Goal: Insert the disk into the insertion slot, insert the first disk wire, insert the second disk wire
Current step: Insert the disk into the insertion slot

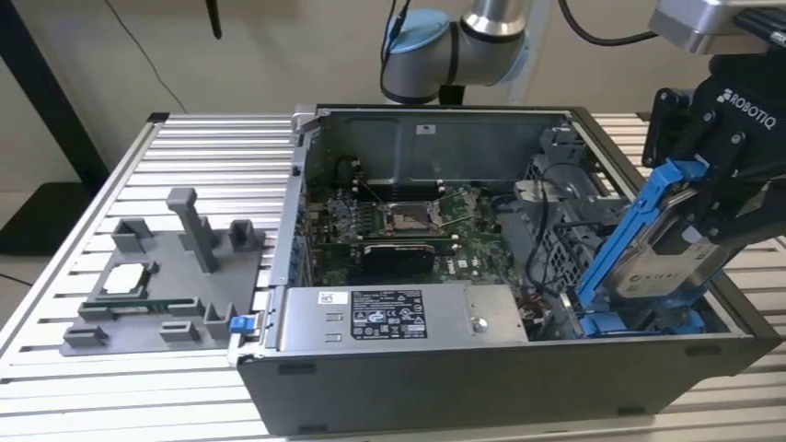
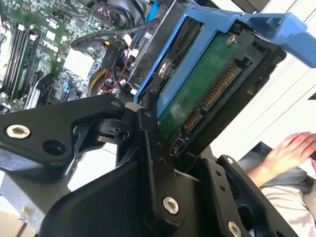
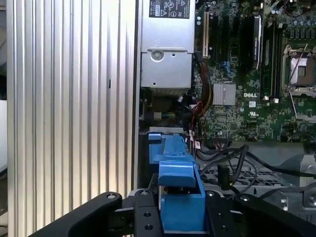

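Gripper (image 1: 695, 226) is high over the case corner at the exterior view's right. Its 2 black fingers (image 3: 143, 217) are clamped on the disk (image 1: 657, 262), 1 on each side of the blue carrier frame (image 3: 180, 197). The disk is held tilted, not upright. Its top end leans out toward the exterior view's right, and its lower end angles down and away from the gripper into the open PC case (image 1: 491, 387).

The insertion slot (image 1: 568, 253), the grey metal drive cage, sits below and just ahead of the gripper. The disk's lower edge is down among the cage's blue fittings (image 1: 614, 324); cannot tell whether it touches the cage floor. Most of the disk stands above the cage, so it is not seated.

Second wrist view: the green circuit board (image 2: 195, 98) on the disk's underside faces the camera, with the gold connector strip (image 2: 219, 84) exposed along its edge.

Black cables (image 3: 232, 165) and red wires (image 3: 197, 111) lie in the case close beside the carrier's far end. Farther from the gripper are the motherboard (image 1: 406, 230) and the grey power-supply box (image 1: 393, 318), which sits along the case's near wall.

Well apart from the gripper, toward the exterior view's left, a grey fixture tray (image 1: 135, 313) sits on the slatted table (image 1: 184, 147) and carries 1 CPU chip (image 1: 124, 278).

A person's hand (image 2: 291, 150) rests behind the gripper, outside the case.
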Robot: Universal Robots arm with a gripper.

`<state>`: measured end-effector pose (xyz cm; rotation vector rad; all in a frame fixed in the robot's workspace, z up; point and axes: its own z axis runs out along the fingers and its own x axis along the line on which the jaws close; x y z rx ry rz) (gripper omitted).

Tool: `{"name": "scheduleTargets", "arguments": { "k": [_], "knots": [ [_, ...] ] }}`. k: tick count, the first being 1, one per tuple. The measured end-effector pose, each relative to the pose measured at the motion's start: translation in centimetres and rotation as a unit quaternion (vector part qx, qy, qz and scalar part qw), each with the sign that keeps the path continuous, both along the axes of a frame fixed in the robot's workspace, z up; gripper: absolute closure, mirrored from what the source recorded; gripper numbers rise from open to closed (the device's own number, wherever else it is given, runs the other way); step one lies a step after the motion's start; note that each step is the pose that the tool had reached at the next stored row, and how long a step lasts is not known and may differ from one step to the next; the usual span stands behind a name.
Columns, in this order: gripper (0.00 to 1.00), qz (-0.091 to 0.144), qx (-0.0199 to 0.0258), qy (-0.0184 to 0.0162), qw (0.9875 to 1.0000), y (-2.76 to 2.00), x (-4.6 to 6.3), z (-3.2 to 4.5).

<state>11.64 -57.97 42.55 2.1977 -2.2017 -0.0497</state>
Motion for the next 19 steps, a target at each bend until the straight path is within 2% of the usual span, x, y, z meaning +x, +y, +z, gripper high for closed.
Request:
{"name": "scheduleTargets", "arguments": {
  "k": [19],
  "knots": [
    [1.0, 0.0, 0.0156, 0.0004, 0.9999, 0.06, 0.2, -1.74]
  ]
}}
